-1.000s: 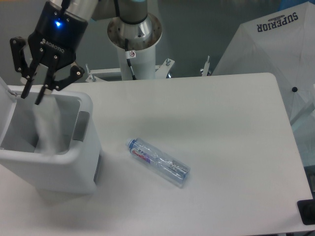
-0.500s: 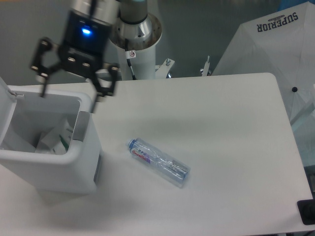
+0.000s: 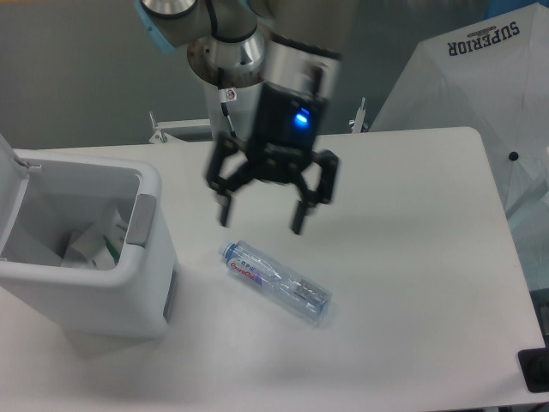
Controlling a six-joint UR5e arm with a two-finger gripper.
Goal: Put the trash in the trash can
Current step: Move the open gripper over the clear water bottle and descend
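A clear plastic bottle [image 3: 276, 282] with a blue cap and red-blue label lies on its side on the white table [image 3: 403, 257]. My gripper [image 3: 261, 223] hovers open high above and behind it, its fingers spread wide with nothing between them. At the left stands the white trash can [image 3: 94, 283], lid up. The whitish pouch [image 3: 93, 246] with green print lies inside it.
The arm's base column [image 3: 233, 86] rises at the table's back edge. A white umbrella-like cover [image 3: 480, 94] printed SUPERIOR stands off the table at the right. A dark object [image 3: 536, 371] sits at the bottom right corner.
The pouch dropped from my gripper into the trash can. My open gripper then swung right from above the can to above the bottle. The bottle has not moved.
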